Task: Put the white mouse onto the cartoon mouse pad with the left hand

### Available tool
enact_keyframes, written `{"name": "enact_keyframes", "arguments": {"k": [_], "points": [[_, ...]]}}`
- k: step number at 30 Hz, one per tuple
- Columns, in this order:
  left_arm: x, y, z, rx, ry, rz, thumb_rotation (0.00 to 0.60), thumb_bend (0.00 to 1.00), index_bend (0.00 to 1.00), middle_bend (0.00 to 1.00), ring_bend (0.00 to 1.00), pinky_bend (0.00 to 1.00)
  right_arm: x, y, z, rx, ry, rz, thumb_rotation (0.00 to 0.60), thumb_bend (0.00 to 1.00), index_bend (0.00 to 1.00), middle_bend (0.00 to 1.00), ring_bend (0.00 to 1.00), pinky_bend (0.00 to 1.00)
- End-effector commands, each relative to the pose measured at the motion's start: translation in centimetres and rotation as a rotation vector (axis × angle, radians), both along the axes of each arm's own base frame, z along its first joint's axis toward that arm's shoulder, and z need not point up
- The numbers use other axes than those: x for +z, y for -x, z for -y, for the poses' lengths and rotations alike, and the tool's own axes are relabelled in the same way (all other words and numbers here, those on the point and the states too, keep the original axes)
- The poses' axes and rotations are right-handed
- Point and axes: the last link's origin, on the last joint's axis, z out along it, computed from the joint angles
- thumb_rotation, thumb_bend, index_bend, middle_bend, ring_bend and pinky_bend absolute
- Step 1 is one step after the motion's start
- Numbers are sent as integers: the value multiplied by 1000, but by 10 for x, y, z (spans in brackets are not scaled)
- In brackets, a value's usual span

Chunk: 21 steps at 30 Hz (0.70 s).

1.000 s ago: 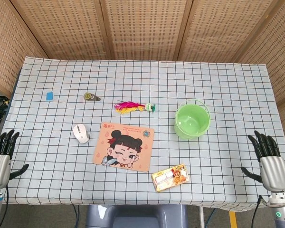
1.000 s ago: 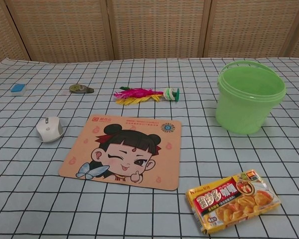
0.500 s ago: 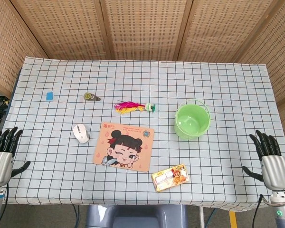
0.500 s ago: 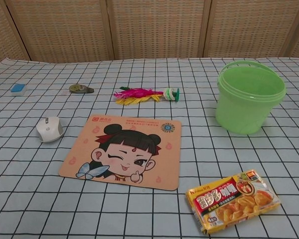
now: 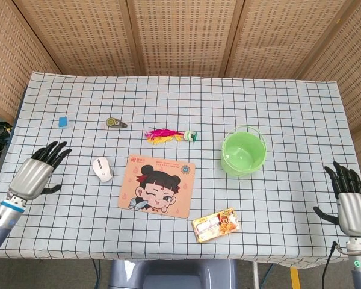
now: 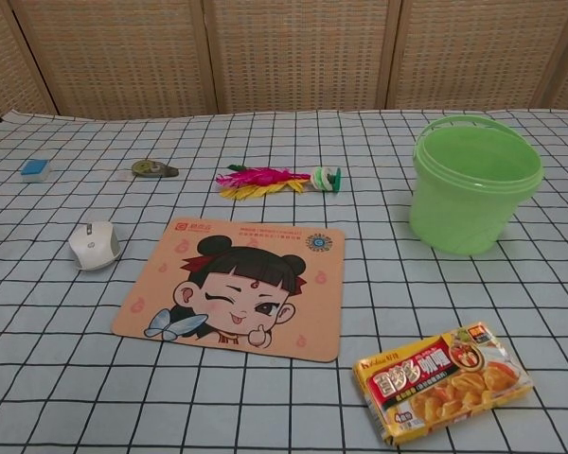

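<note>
The white mouse (image 5: 102,169) (image 6: 95,245) lies on the checked cloth just left of the cartoon mouse pad (image 5: 157,185) (image 6: 234,287), which shows a winking girl's face. My left hand (image 5: 37,171) hovers over the table's left side, fingers spread and holding nothing, about a hand's length left of the mouse. A dark fingertip shows at the chest view's far left edge. My right hand (image 5: 351,202) hangs open just inside the table's right edge.
A green bucket (image 5: 243,152) (image 6: 472,182) stands right of the pad. A feather toy (image 5: 168,135), a small round gadget (image 5: 114,123) and a blue eraser (image 5: 63,121) lie farther back. A yellow food packet (image 5: 216,224) lies near the front edge.
My left hand has come from beside the table's front left corner and moved in over the cloth toward the mouse. My right hand has sunk slightly. Nothing on the table has moved.
</note>
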Motion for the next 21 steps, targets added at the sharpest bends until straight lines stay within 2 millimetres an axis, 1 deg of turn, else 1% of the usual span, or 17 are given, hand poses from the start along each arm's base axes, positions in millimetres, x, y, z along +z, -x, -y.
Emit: {"name": "enact_keyframes", "arguments": {"k": [1,3,6,12,21], "points": [[-7,-6,-27,-52,81,-59,600,0,129,0,27,184,1,3,2,-12,4,-1,600,78,121,0,0,0],[-13,-8,-36,-73,114,-88,600,0,140,6,32,184,2,5,3,-20,10,-1,600,77,121,0,0,0],[-21,-9,-46,-87,169,-128,600,2,152,17,39,184,4,9,5,-34,18,1,600,78,123,0,0,0],[-44,-1,-61,-101,229,-239,600,3,160,21,39,184,8,15,7,-55,36,3,600,78,125,0,0,0],[-76,-9,-75,-121,256,-229,600,4,165,24,39,184,10,18,7,-61,50,2,600,78,126,0,0,0]]}}
